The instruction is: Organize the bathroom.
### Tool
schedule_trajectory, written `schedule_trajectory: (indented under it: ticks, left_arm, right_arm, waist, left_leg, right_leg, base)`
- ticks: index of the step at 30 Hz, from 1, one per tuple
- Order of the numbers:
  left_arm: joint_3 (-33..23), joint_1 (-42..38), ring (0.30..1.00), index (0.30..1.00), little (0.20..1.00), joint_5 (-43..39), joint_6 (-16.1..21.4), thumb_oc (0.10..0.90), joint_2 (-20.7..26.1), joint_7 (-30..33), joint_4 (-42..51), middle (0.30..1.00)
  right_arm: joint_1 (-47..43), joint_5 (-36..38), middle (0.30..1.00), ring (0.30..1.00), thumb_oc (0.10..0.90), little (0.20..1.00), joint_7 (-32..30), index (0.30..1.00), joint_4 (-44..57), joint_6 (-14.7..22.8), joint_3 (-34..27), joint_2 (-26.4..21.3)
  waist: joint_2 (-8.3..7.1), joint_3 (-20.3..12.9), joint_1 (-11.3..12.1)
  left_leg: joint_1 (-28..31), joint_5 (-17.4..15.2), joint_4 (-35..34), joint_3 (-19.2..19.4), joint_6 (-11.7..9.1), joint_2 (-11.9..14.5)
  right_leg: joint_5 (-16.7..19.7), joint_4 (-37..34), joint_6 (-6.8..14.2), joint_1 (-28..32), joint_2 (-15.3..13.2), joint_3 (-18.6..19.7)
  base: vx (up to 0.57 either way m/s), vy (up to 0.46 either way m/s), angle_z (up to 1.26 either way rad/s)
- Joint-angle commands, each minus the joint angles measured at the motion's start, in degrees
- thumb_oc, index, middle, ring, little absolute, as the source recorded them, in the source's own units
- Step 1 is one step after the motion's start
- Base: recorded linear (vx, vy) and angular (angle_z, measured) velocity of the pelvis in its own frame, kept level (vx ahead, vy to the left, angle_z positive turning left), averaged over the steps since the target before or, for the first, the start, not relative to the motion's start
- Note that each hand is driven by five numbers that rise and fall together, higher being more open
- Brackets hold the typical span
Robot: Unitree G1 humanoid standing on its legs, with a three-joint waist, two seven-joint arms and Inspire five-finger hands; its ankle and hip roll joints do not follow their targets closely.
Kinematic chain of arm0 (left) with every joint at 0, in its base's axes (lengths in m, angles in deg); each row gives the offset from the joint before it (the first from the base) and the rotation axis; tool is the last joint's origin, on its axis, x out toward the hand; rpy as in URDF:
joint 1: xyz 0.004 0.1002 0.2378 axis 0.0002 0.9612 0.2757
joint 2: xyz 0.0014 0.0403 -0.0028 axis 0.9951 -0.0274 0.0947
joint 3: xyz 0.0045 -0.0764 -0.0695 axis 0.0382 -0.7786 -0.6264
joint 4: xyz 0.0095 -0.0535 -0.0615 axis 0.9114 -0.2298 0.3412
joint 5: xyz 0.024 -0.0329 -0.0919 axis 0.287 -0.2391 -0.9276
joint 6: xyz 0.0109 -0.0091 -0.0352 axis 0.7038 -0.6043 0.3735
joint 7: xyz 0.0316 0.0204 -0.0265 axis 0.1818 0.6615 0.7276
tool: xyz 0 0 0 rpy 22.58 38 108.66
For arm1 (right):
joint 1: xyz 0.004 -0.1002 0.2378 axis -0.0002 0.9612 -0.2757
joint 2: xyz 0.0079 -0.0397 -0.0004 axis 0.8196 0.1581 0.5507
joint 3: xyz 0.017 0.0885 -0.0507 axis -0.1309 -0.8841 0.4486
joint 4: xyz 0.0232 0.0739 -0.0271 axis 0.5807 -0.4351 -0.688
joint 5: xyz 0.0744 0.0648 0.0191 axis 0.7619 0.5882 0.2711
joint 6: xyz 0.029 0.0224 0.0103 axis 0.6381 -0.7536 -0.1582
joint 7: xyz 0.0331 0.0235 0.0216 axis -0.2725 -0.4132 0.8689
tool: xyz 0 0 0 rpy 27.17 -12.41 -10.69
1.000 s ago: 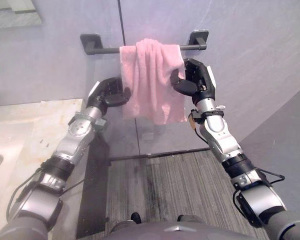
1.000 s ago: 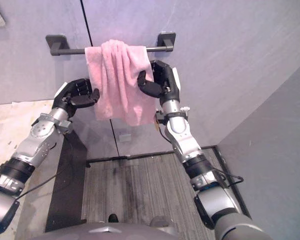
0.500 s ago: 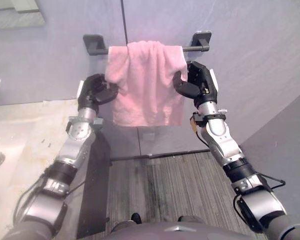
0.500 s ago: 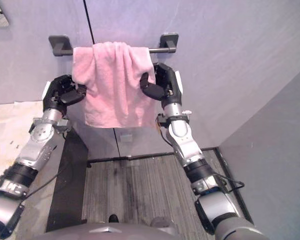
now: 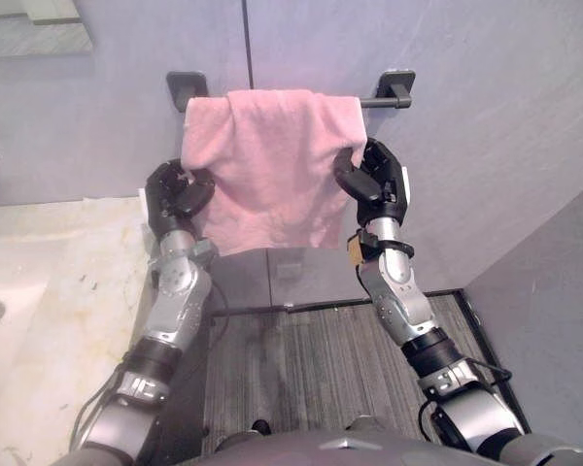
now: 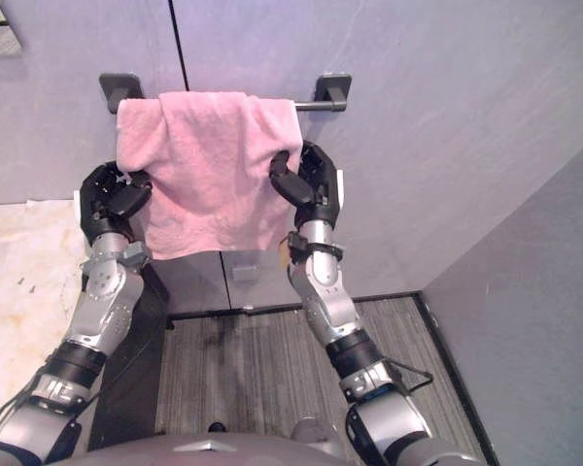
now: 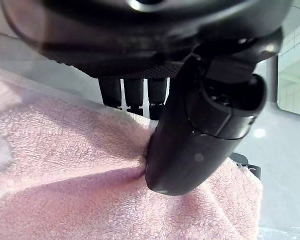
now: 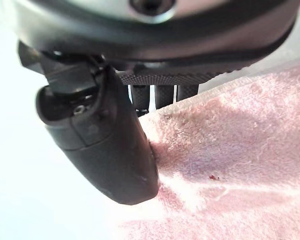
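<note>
A pink towel [image 5: 267, 165] hangs spread over the black towel bar [image 5: 384, 99] on the grey wall. My left hand [image 5: 175, 192] pinches the towel's left edge between thumb and fingers; the left wrist view shows the thumb [image 7: 200, 135] pressed into the cloth [image 7: 80, 165]. My right hand [image 5: 369, 175] pinches the right edge of the towel, its thumb [image 8: 105, 145] dug into the pink pile [image 8: 230, 150]. Both hands hold the towel at mid height, well below the bar.
A pale marble counter [image 5: 49, 291] lies at the left, with a dark gap beside it. A grey striped floor mat [image 5: 311, 359] runs below the towel. Grey wall panels close in at the right [image 5: 544, 291].
Both hands have drawn the towel's edges apart, so the bunched towel now hangs wider and flatter along the bar. The camera has shifted slightly.
</note>
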Motion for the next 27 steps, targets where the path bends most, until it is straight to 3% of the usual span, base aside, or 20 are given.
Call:
schedule_trajectory:
  ticks: [1,9,18,27]
  left_arm:
    - [-0.2,-3.3,0.300,0.300,0.300,4.0,6.2,0.400,2.0,-0.5,2.6,0.300]
    - [1.0,-3.1,0.300,0.300,0.300,2.6,6.4,0.400,2.8,-0.7,2.1,0.300]
    - [2.1,-1.5,0.300,0.300,0.300,2.0,6.9,0.400,2.3,-1.1,2.2,0.300]
    - [1.8,-0.8,0.300,0.300,0.300,1.4,7.1,0.400,2.7,-0.5,2.1,0.300]
  right_arm:
    - [10.9,2.2,0.300,0.300,0.400,0.300,-5.6,0.300,3.8,6.3,1.2,-1.3]
    - [12.6,2.7,0.300,0.300,0.400,0.300,-11.2,0.300,3.4,9.4,1.1,0.2]
    - [15.0,6.1,0.300,0.300,0.400,0.300,-19.5,0.300,2.6,15.5,-0.2,2.2]
    - [15.2,7.2,0.300,0.300,0.400,0.300,-19.4,0.300,1.0,16.6,-1.9,2.4]
  waist:
    - [2.54,-3.0,-3.2]
    - [3.55,-3.2,-3.9]
    - [4.45,-3.2,-4.4]
    - [4.67,-3.5,-4.1]
  left_leg:
    - [-0.2,-4.5,0.4,3.2,1.9,-2.9]
    - [-0.1,-4.4,0.4,3.8,2.1,-2.9]
    - [-0.1,-4.3,0.4,4.2,2.2,-2.9]
    - [-0.3,-4.3,0.7,4.0,2.1,-2.9]
  right_leg:
    - [-7.2,3.6,3.2,-3.1,1.9,2.1]
    - [-7.3,3.7,3.1,-3.4,2.2,2.5]
    - [-7.7,3.6,3.0,-3.3,2.3,2.3]
    - [-8.2,3.1,2.9,-2.9,2.0,1.5]
  base:
    - [0.00,0.000,0.00]
    - [0.01,0.001,-0.04]
    - [0.00,-0.002,-0.04]
    - [0.00,-0.002,-0.02]
